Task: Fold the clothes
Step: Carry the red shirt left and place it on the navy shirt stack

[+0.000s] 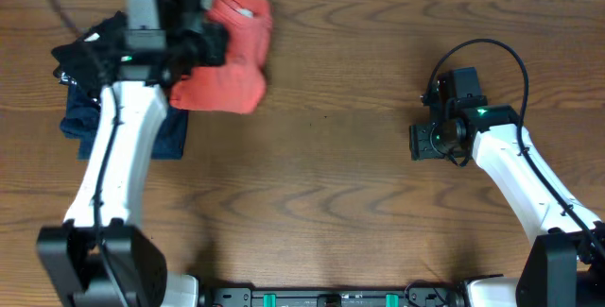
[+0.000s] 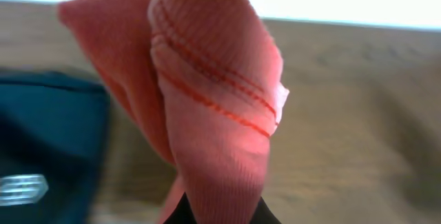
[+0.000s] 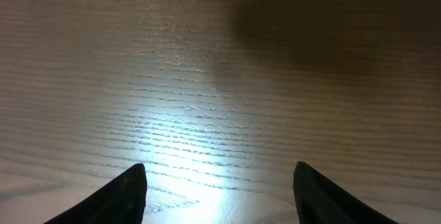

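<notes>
pinching a ribbed edge of the coral-red t-shirt (image 2: 213,100) in the left tool (image 2: 222,217), clenched tight on the cloth. hanging in the air over the left side of the counter (image 1: 331,175), just beside a black garment (image 1: 80,57) and a navy garment (image 1: 175,137). hovering well apart to the right over bare wood with the right tool (image 3: 220,189) spread wide, grasping nothing.
</notes>
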